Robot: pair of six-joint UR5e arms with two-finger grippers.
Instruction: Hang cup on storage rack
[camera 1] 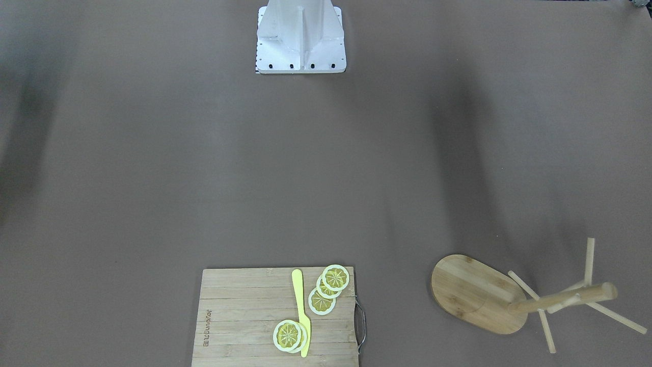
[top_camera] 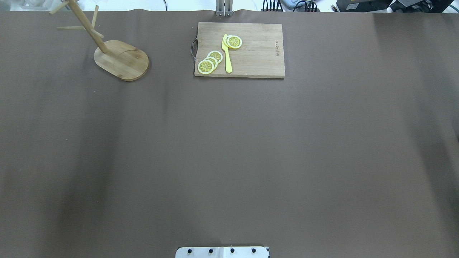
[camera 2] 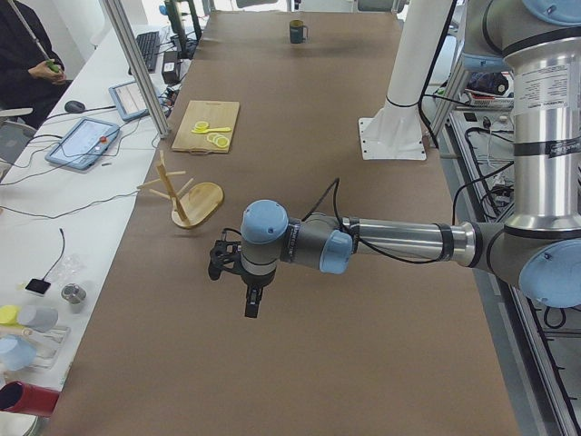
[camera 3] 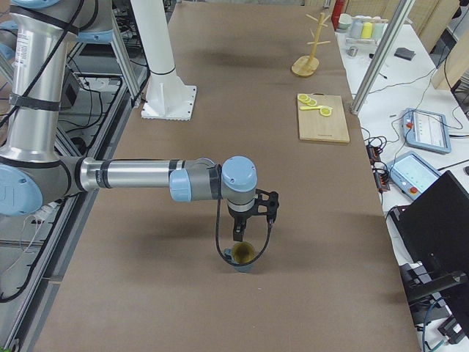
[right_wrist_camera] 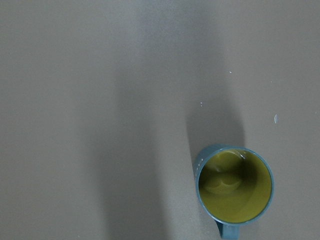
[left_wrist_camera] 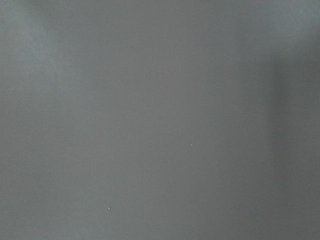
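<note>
**A:** Where's the cup?

**B:** Straight below the right claw. It stands upright on the surface, mouth up, so its long axis is vertical. The handle juts out sideways.

**A:** Why hang there?

**B:** Likely lining up to drop onto the rim or handle. Only a side view shows the claw, so I cannot tell how wide it stands.

**A:** And the rack?

**B:** Well apart from that claw, and near the left claw, which hangs over bare surface. I can't tell its opening either. The pegs slant upward, so the handle will need tipping onto one.
</note>
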